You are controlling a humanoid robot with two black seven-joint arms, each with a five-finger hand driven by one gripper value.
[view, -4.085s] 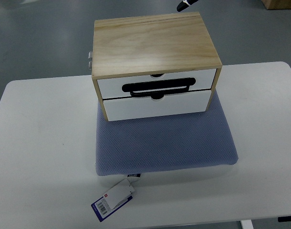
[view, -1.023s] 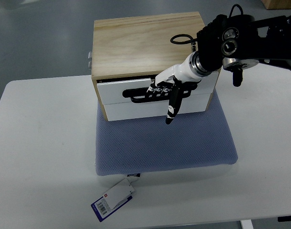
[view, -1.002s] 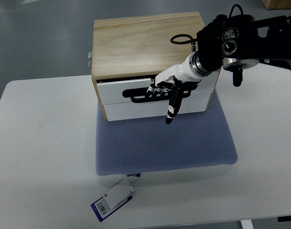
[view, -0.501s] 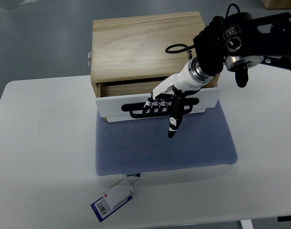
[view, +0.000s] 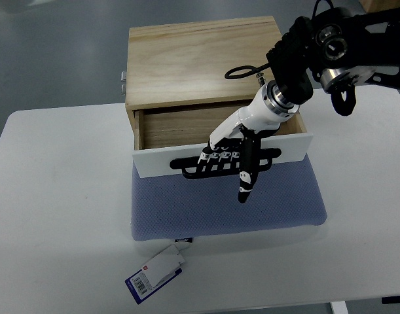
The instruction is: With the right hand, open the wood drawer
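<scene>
Right, status: right hand is clenched on the black handle of the upper drawer, fingers curled through it, one finger sticking down past the drawer front. Arm comes in from the counter's far-right corner, over the chest. Left hand not visible.

Wood drawer chest sits at the far edge of the counter, mid-width, front part resting on the blue mat. Upper drawer is pulled well out, bare wood floor showing, looks empty. By my read the task is mostly done.

Risks:
- Pull further and the drawer could leave its slot entirely and drop onto the mat; can't see any stop.
- Chest is light-looking and partly on a soft mat, so a hard tug may drag or tip the whole box toward the near edge.
- Pull looks slightly off-centre on the handle, so the drawer could rack and jam.
- Fingers threaded through the handle may snag on release.

Around: a tag with a barcode lies at the near edge, attached to the mat, well apart from the hand. Nothing obstructs the drawer's path over the mat.
</scene>
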